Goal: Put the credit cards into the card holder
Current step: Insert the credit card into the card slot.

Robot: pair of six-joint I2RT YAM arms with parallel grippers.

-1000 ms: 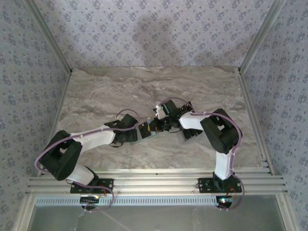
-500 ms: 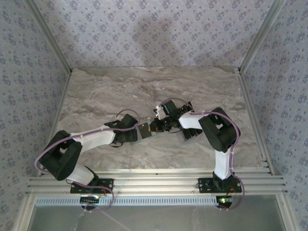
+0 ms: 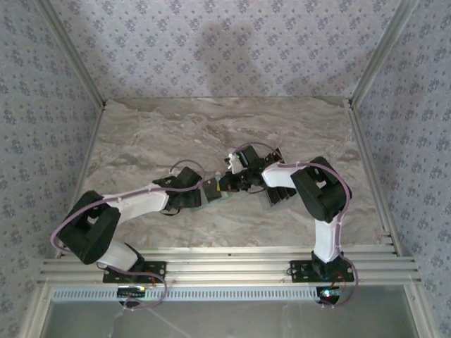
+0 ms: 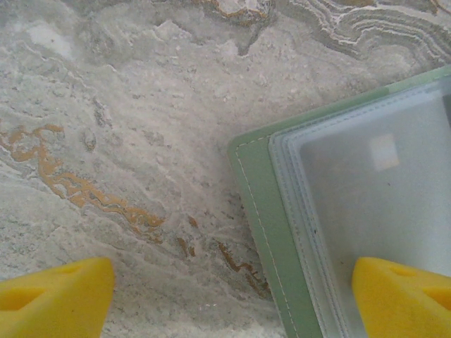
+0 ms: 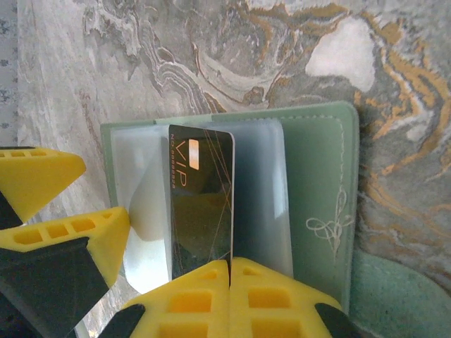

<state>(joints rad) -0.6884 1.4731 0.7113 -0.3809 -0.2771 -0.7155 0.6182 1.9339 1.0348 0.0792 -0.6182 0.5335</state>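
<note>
Right fingers [image 5: 189, 304] shifted, pinching VIP card [image 5: 201, 201]

- Top ext cam: fixed high, behind arm bases, looks down & fwd over the whole grey-beige marble-patterned tabletop [image 3: 282, 127]. Far off, so left claw [image 3: 205, 191] & right claw [image 3: 224, 186] are small, mid-frame, tip to tip.
- L wrist cam: sits behind its claw, faces straight down past the yellow tips, v. close. Sage-green stitched card holder w/ clear sleeves [image 4: 257, 211] lies under the claw's right tip, bare tabletop under the left.
- R wrist cam: looks along its claw, v. close. Black VIP credit card [image 5: 201, 204] is straight ahead of the tips, holder beyond.
- Shared: both wrist cams catch the same holder from opposing sides. Top cam & both wrist cams share the tabletop.
</note>
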